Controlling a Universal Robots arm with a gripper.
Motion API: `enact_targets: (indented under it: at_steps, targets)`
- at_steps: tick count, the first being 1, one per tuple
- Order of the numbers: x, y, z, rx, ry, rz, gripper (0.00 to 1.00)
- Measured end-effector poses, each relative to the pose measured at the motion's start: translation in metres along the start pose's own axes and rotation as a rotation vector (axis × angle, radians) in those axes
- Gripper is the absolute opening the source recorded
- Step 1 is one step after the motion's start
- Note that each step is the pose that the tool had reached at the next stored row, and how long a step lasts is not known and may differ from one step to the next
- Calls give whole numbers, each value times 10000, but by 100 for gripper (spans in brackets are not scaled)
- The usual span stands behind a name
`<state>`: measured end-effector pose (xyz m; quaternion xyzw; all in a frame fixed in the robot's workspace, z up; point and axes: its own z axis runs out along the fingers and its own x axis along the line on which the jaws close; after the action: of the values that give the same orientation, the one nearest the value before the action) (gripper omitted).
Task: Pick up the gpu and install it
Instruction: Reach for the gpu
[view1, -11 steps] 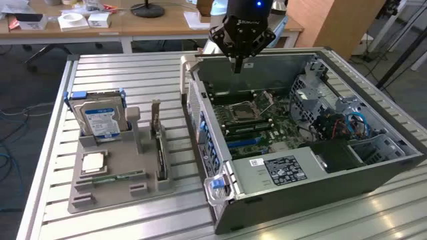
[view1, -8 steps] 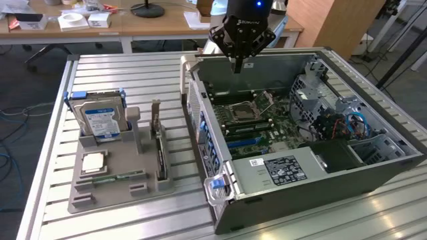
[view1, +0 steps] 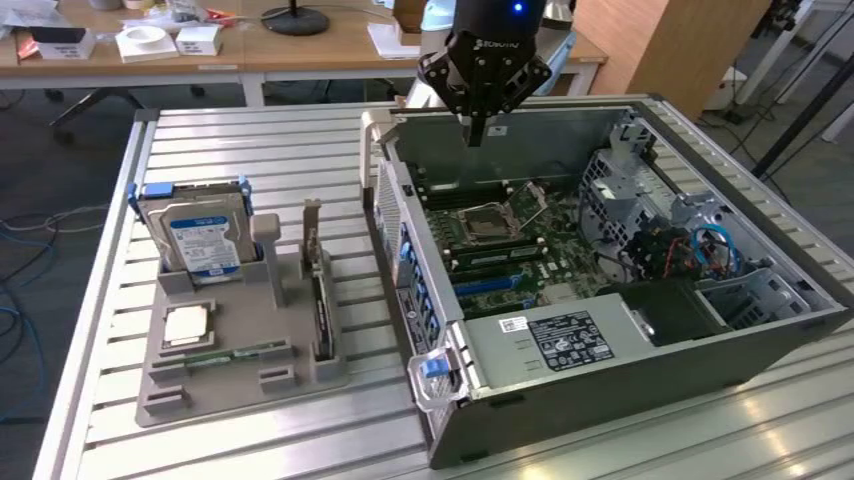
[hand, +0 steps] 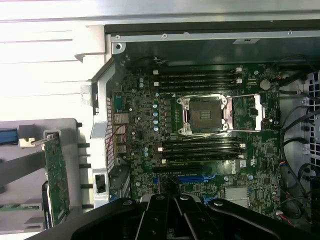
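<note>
gpu (view1: 322, 310) upright in holder (view1: 227, 385) beside computer case (view1: 641, 400)

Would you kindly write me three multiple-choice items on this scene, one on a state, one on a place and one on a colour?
1. The gpu is: A standing on edge in the grey holder; B lying flat; C held by the gripper.
2. The gripper hangs over: A the grey holder; B the open computer case; C a keyboard.
3. The gpu's circuit board is: A red; B blue; C green.

Answers:
1 A: the card stands in the holder, apart from the gripper.
2 B: the exterior view shows the gripper above the case, and the wrist view looks down on the motherboard.
3 C: the board looks green in the wrist view.
</note>
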<state>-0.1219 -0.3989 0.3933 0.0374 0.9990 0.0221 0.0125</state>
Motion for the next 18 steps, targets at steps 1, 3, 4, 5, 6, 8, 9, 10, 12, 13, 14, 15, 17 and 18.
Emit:
enact_targets:
  at_steps: [1,3,4,5,6,8,9,10,12,13,14,15,17,18]
  targets:
    - [2,0,0,-1,0,0,10]
    - [18,-2,1,-3,-1,1,10]
    - [32,-2,-1,0,-1,0,10]
    - [49,-4,-1,0,0,0,10]
    - [70,-5,-1,0,0,0,10]
    - [117,-9,-3,0,0,0,10]
    - [136,-10,-3,0,0,0,10]
    - [161,-12,-3,0,0,-1,10]
    - [209,-16,-4,0,0,0,10]
    - [234,-17,-4,-1,0,1,10]
    - [259,-19,-5,-1,0,1,10]
    - [284,-21,-5,0,0,0,10]
    - [332,-25,-6,0,0,-1,10]
    - [360,-27,-6,0,0,0,10]
